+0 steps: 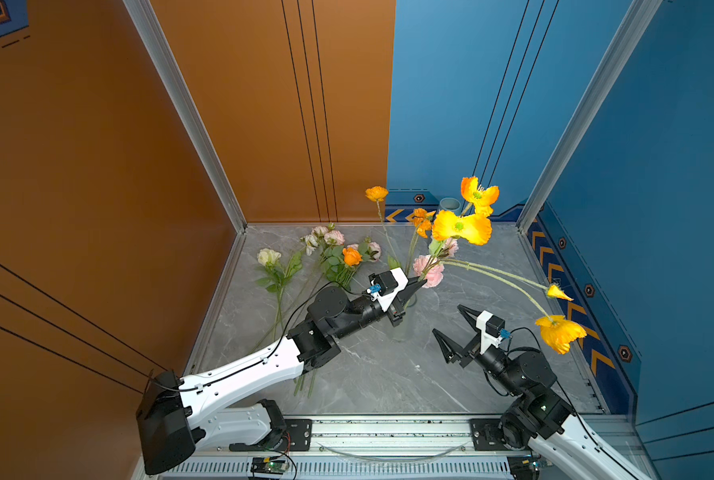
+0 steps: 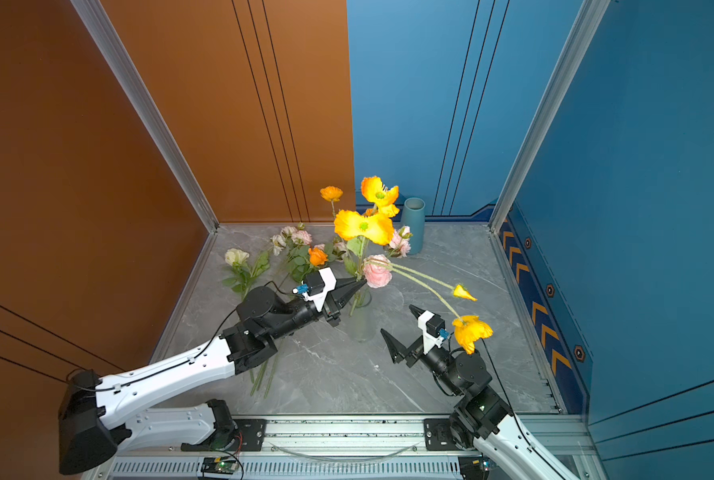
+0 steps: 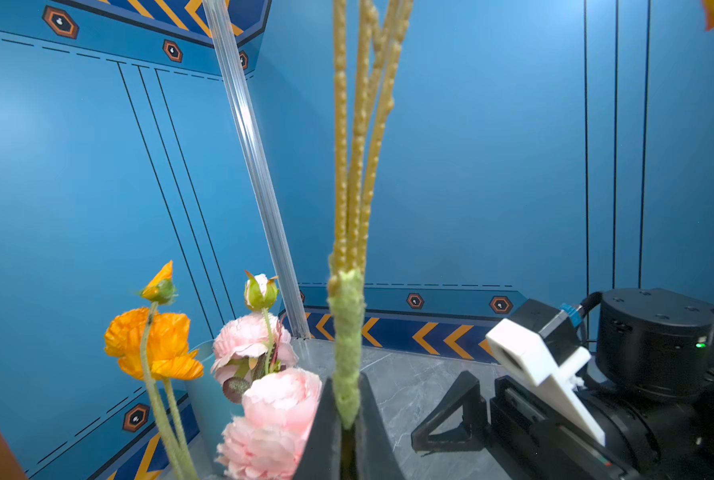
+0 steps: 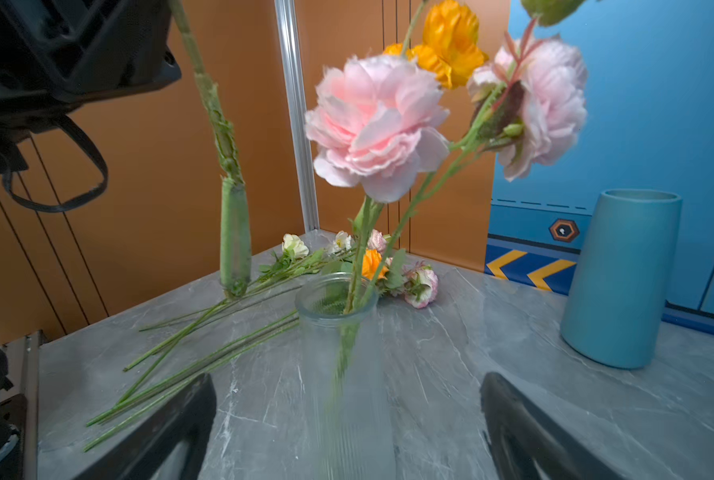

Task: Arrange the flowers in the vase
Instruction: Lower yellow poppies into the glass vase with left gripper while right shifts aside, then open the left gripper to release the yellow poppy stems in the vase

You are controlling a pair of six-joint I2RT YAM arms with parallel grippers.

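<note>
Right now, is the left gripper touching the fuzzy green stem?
Touching. Left wrist view shows the left gripper shut on the fuzzy green stem, a finger against each side.

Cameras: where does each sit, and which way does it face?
Top views: above the front rail, looking down at the table; left gripper and right gripper show.
Left wrist: behind the shut left gripper, facing the blue wall; its fingers, held poppy stem, right arm show.
Right wrist: behind the open right gripper, facing the glass vase; its fingers, left arm show.
Shared: both wrist views catch the pink blooms and blue vase.
</note>
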